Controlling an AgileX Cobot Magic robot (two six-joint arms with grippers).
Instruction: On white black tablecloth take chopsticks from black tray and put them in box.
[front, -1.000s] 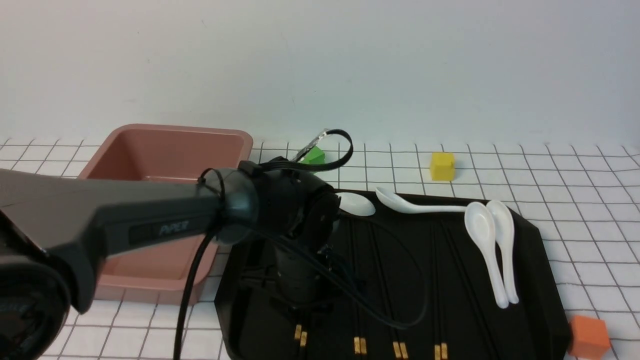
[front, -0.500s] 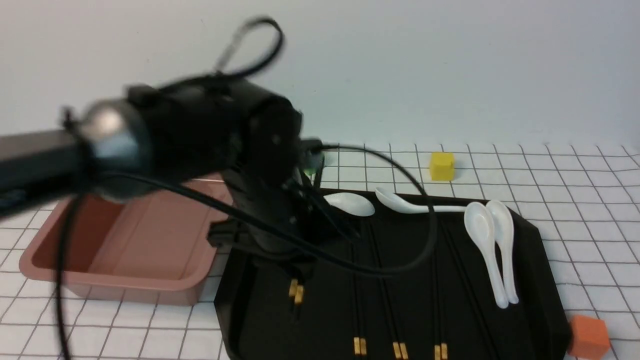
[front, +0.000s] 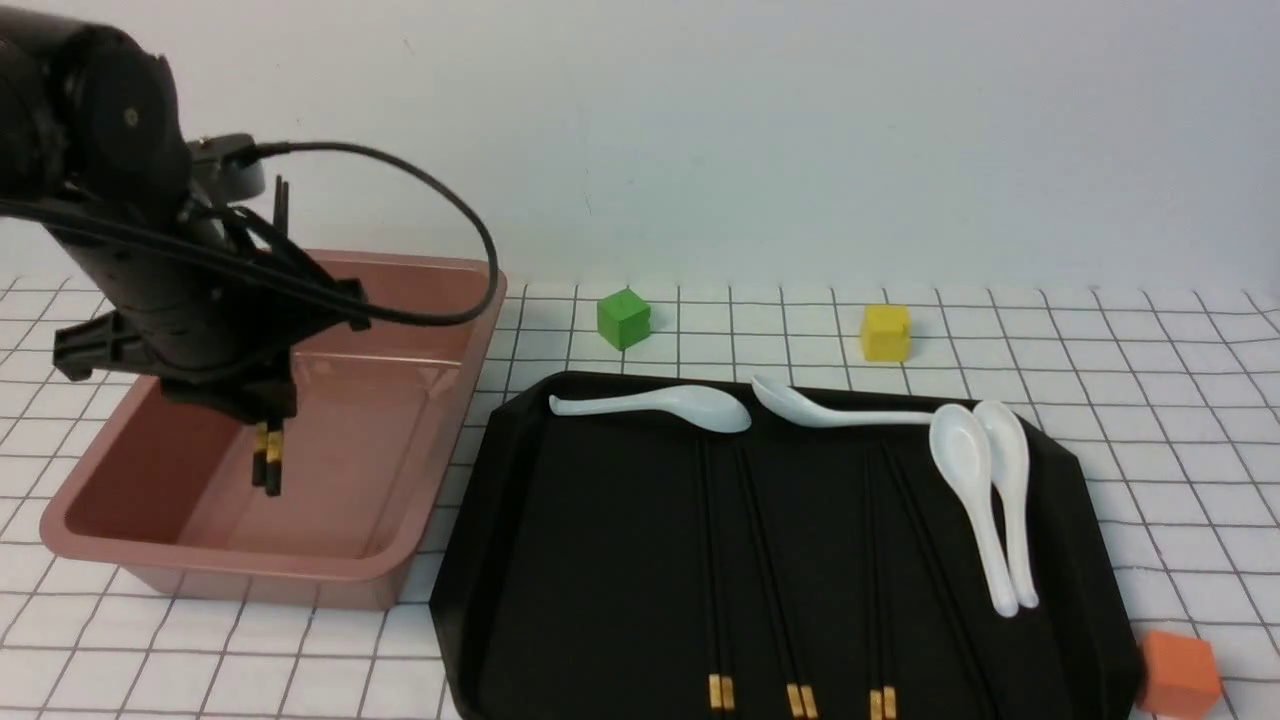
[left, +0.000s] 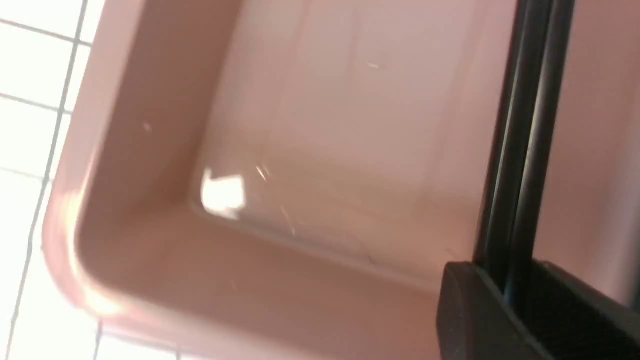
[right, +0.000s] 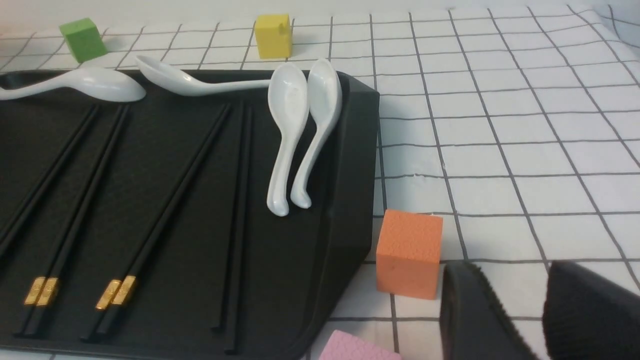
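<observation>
"Where's the pair?"

"Upper left of the front view: the left gripper (left: 505, 285) has the chopsticks (left: 520, 150) pinched, above the box (front: 290, 569)."

"And to place them well?"

"I'd lower them inside the rim, tilt them flatter, then release gently."

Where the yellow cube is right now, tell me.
In the front view, the yellow cube sits on the gridded tablecloth beyond the black tray, right of the green cube.
</observation>
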